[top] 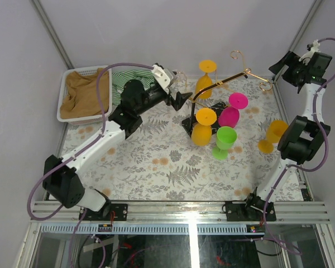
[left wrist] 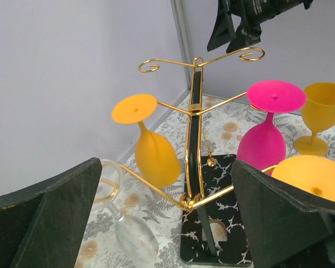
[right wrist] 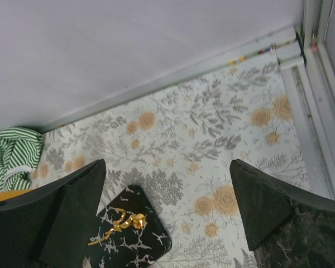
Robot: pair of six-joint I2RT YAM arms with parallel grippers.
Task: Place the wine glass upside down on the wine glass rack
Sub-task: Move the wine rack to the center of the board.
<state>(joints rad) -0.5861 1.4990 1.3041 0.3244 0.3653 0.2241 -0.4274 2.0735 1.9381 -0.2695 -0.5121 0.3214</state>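
The gold wine glass rack (top: 220,84) stands on its black speckled base (top: 204,118) at the table's middle back. It also shows in the left wrist view (left wrist: 191,128). A clear wine glass (left wrist: 133,234) hangs upside down, its foot ring over the curled hook of the rack's low left arm. It is faint in the top view (top: 180,78). My left gripper (left wrist: 167,223) is open and empty, and the clear glass hangs just inside its left finger (left wrist: 44,218). Two orange glasses (left wrist: 153,153) and a magenta glass (left wrist: 262,142) hang upside down too. My right gripper (right wrist: 167,212) is open and empty above the back right corner.
A green glass (top: 225,138) and an orange glass (top: 274,134) stand upright on the floral cloth, the green one in front of the rack and the orange one right of it. A white basket (top: 63,95) with brown cloth and a striped cloth (top: 120,80) sits at back left. The walls are close behind the rack.
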